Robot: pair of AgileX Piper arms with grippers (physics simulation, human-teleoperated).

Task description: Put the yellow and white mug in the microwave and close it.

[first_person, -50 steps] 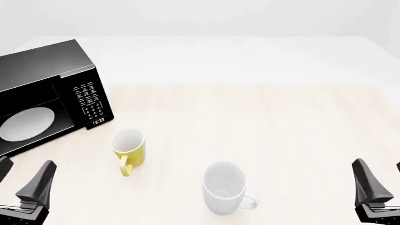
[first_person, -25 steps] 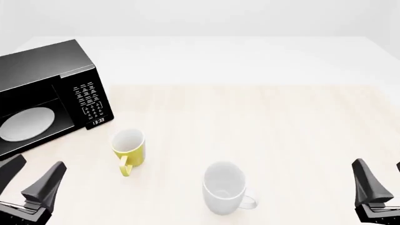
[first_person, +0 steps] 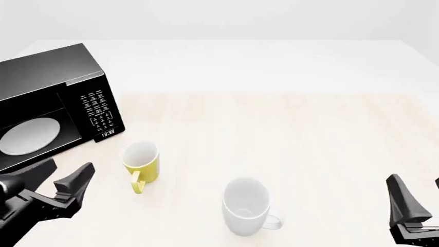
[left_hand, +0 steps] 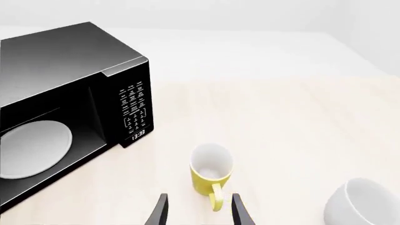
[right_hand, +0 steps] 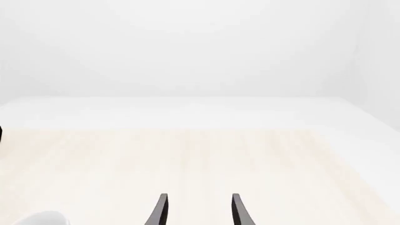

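Observation:
The yellow and white mug (first_person: 141, 163) stands upright on the table, its handle toward the near edge, just in front of the microwave's button panel. The black microwave (first_person: 48, 72) sits at the far left with its cavity showing and a white turntable plate (first_person: 29, 136) inside. My left gripper (first_person: 71, 165) is open, low over the table, left of the mug and apart from it. In the left wrist view the mug (left_hand: 210, 174) lies just ahead of the open left gripper (left_hand: 199, 197). My right gripper (first_person: 418, 181) is open at the near right corner, far from the mug.
A larger all-white mug (first_person: 245, 206) stands upright near the front, right of the yellow one; it also shows in the left wrist view as the white mug (left_hand: 364, 202). The light wooden tabletop (first_person: 309, 134) stretches to the right.
My left gripper has moved forward and right and tipped down toward the yellow mug. The mugs, the microwave and my right gripper have not moved.

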